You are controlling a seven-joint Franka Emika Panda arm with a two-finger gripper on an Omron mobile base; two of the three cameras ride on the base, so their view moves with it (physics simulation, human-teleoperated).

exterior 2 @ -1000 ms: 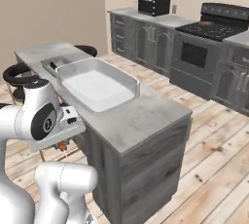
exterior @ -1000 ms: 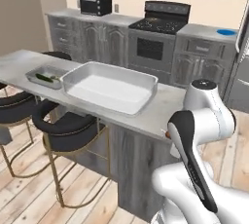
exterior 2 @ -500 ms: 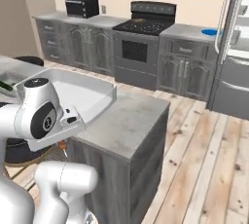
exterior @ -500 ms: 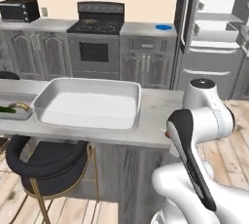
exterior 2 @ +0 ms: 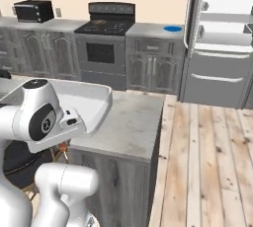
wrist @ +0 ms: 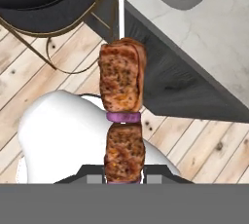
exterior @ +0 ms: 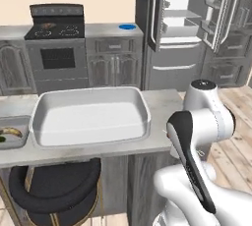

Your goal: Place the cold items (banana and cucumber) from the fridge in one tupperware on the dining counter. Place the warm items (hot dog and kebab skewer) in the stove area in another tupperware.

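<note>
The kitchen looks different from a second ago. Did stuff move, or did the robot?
The robot's base turned, so the whole view swung round: the fridge with its open doors has come into sight, and the stove now sits off to the left. Nothing on the counter moved. The big tupperware is still empty, and the gripper stays shut on the kebab skewer.

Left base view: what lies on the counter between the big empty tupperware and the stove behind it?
Nothing: in the left base view the counter behind the tupperware is bare, then open floor lies before the stove.
</note>
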